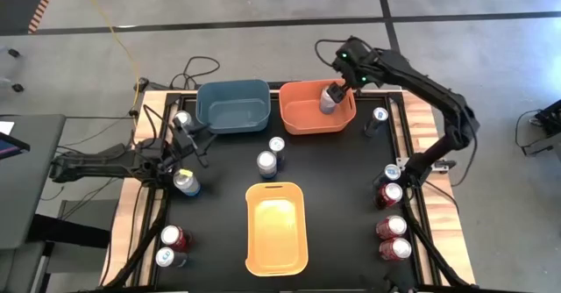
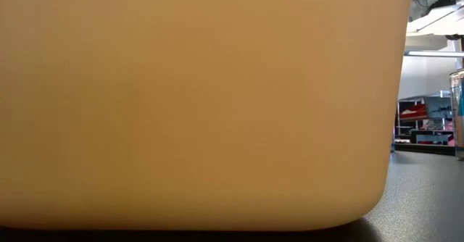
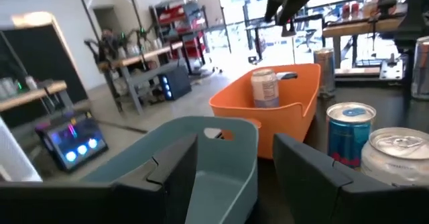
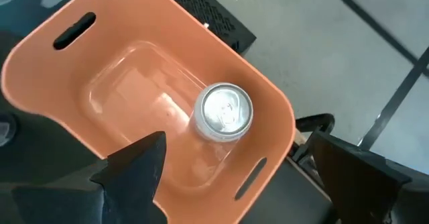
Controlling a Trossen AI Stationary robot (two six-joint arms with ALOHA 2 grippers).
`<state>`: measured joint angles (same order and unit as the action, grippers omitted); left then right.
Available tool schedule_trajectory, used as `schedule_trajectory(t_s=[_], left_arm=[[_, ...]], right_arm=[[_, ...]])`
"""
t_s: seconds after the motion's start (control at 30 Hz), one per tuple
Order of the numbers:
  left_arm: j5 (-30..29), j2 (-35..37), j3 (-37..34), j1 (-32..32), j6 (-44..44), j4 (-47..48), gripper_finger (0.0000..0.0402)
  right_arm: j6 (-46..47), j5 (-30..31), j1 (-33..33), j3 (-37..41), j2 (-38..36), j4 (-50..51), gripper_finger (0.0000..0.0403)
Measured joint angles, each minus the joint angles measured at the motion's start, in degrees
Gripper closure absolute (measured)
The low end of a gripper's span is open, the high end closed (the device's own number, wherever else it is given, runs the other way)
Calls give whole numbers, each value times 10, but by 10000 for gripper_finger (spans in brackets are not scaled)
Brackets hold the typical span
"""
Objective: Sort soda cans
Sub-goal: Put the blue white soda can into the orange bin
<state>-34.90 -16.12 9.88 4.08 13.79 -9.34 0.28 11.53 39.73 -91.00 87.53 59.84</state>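
Sorting barely begun: one silver can (image 4: 223, 112) is stood in the orange bin (image 4: 40, 49), right gripper (image 1: 337, 81) above with jaws spread, empty; left gripper (image 1: 195, 141) half-parted, empty; remaining cans (image 1: 388, 226) are scattered on the desk (image 1: 351, 196).

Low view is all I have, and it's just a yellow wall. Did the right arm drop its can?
Observer: Yes. A silver can stands upright in the orange bin, and the right gripper is open above it, not touching.
Operator: Anything in the other bins?
Observer: No cans visible in the blue bin or the yellow bin.
Operator: Left arm?
Observer: The left gripper is at the table's left side, aimed at the blue bin; I see nothing between its fingers.
Operator: Red cans?
Observer: Three red cans sit along the right edge.
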Motion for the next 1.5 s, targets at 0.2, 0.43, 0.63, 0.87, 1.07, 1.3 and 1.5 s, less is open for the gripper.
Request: schedule_trajectory(t_s=[0.2, 0.43, 0.63, 0.87, 1.07, 1.3, 1.5], left_arm=[[-15, 0, 70, 10, -97, 127, 161], [-23, -17, 176, 31, -210, 308, 78], [-27, -86, 286, 61, -324, 518, 37], [-54, -174, 343, 131, -368, 660, 28], [-53, -226, 334, 224, -370, 671, 27], [-30, -284, 335, 340, -334, 661, 27], [68, -337, 334, 431, -263, 633, 27]], right_arm=[[-18, 0, -7, 3, -37, 20, 19], [-18, -12, -45, 32, -71, 13, 19], [-1, -12, -87, 46, -90, 6, 19], [-17, -12, -121, 47, -90, -4, 19], [-22, -12, -130, 47, -90, -4, 19], [-23, -10, -129, 47, -89, -4, 19], [-23, -10, -129, 47, -89, -4, 19]])
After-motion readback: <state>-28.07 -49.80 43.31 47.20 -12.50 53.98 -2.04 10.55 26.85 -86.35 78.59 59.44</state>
